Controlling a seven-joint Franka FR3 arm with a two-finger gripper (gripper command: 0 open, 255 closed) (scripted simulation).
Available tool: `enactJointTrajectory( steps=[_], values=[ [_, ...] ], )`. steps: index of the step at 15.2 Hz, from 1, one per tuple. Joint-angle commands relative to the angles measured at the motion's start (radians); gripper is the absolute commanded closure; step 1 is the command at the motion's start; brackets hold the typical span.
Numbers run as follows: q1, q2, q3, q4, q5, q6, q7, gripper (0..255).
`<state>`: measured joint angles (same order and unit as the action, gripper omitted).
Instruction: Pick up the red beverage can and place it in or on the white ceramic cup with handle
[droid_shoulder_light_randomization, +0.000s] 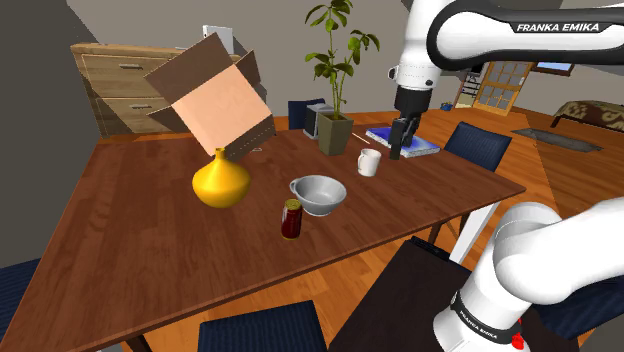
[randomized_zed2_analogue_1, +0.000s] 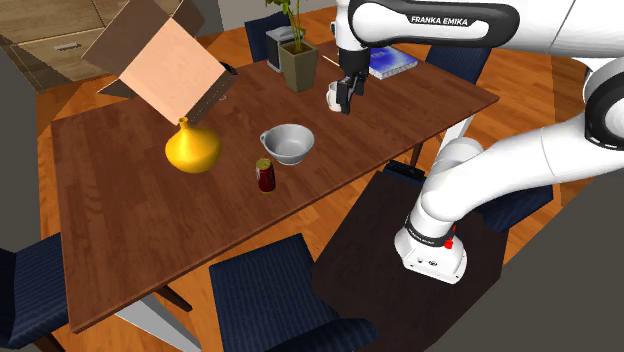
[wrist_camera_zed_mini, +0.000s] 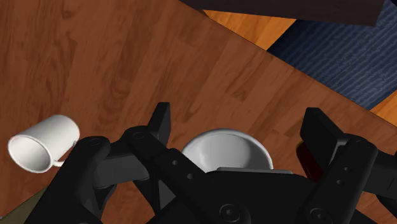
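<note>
Dark wooden table (droid_shoulder_light_randomization: 130, 240) stretches away from the stand (droid_shoulder_light_randomization: 400, 300), and from my console the job looks barely begun: nothing is lifted, so the whole pick and the whole placement are left to do. Nearest to me on the table is the red can (droid_shoulder_light_randomization: 291, 219), upright and alone, close to the near edge, just beside a grey bowl (droid_shoulder_light_randomization: 318, 194) on its near side and a little toward the shoulder view's left. It reads as a short, dark red cylinder with a yellowish top, with no dent or lean that I can make out, and I judge it slim enough for the fingers. Past the bowl, toward the shoulder view's right, the white cup (droid_shoulder_light_randomization: 369, 162) stands mouth up and looks empty. The gripper (droid_shoulder_light_randomization: 403, 140) hangs in the air near that cup, well apart from the can. In the wrist view its jaws are spread wide with nothing clasped, the bowl and bare wood below them. Farther back I see a potted plant (droid_shoulder_light_randomization: 335, 130) and a blue book (droid_shoulder_light_randomization: 425, 147), and off to the far left a cardboard box (droid_shoulder_light_randomization: 215, 95) tilts over a yellow vase (droid_shoulder_light_randomization: 221, 182).
</note>
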<state>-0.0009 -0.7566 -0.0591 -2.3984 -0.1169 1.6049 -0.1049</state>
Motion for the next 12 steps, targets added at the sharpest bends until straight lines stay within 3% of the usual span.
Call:
enactJointTrajectory(
  steps=[1, 12],
  values=[
    [0.000, 0.000, 0.000, 0.000, 0.000, 0.000, 0.000, 0],
    [0.084, 0.272, 0.104, -0.003, 0.095, 0.284, 0.112, 0]
  ],
)
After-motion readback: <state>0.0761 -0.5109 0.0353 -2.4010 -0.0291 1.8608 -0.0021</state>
